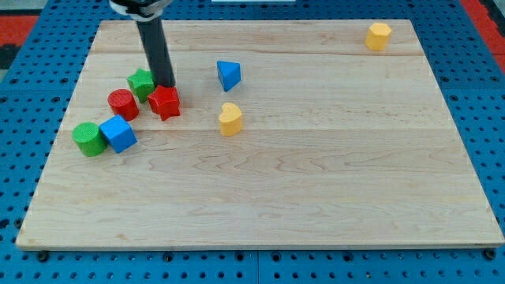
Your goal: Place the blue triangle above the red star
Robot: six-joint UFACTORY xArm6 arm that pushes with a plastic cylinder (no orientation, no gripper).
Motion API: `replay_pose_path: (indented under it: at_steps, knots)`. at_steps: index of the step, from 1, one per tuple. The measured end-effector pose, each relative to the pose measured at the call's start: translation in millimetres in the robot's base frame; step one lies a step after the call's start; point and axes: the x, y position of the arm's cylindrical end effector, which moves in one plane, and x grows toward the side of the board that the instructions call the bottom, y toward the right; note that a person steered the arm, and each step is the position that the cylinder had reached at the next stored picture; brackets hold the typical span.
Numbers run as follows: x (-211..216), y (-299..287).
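Note:
The blue triangle (pixel 229 75) lies on the wooden board, in the upper middle-left of the view. The red star (pixel 165 102) lies to its left and a little lower. My tip (pixel 165 85) stands right at the star's upper edge, between the star and the green star (pixel 141 82); I cannot tell whether it touches them. The triangle is well to the right of my tip, apart from it.
A red cylinder (pixel 122 104) lies left of the red star. A blue cube (pixel 118 133) and a green cylinder (pixel 88 138) lie lower left. A yellow heart (pixel 230 119) lies below the triangle. A yellow hexagonal block (pixel 378 35) lies at top right.

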Motion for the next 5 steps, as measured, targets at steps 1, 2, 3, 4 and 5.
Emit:
replay_pose_path:
  at_steps: [1, 2, 3, 4, 5]
  knots:
    - [0.9, -31.6]
    - [-8.9, -22.2]
    - [-37.6, 0.6]
    - [-49.4, 46.7]
    - [-49.5, 110.9]
